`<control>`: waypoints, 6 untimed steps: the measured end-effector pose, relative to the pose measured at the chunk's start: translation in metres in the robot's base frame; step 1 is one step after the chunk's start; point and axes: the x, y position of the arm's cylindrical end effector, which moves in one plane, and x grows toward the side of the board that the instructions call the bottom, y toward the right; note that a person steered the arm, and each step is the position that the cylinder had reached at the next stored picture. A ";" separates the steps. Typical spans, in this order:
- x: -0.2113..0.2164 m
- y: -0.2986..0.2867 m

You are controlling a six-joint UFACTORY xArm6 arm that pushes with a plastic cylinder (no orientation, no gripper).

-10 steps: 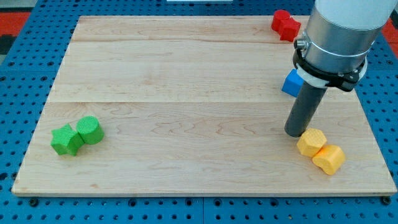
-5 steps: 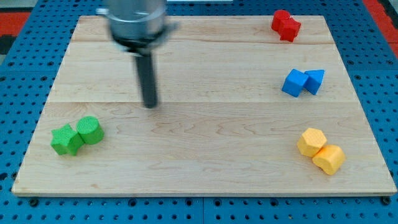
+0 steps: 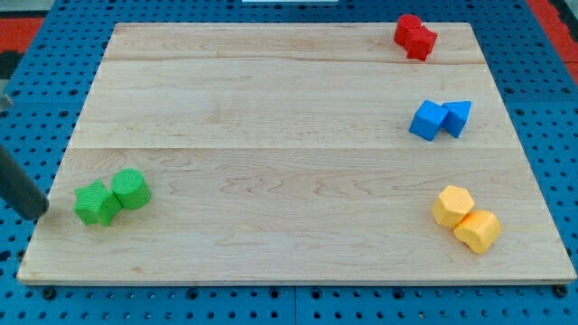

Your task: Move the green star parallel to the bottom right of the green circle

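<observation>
The green star [image 3: 95, 203] lies near the board's bottom left, touching the green circle [image 3: 131, 189] on that circle's lower left side. My tip [image 3: 38, 213] stands just off the board's left edge, a short way to the left of the green star and not touching it. The rod runs up and off the view's left edge.
Two red blocks [image 3: 414, 36] sit together at the top right. A blue cube [image 3: 427, 119] and a blue triangle [image 3: 457, 117] touch at the right. Two yellow blocks [image 3: 465, 219] sit together at the bottom right. The wooden board [image 3: 289, 81] rests on a blue pegboard.
My rod has swept from beside the yellow blocks at the right, across the board's middle, to the left edge beside the green star. No block has moved.
</observation>
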 end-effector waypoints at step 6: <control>-0.024 0.129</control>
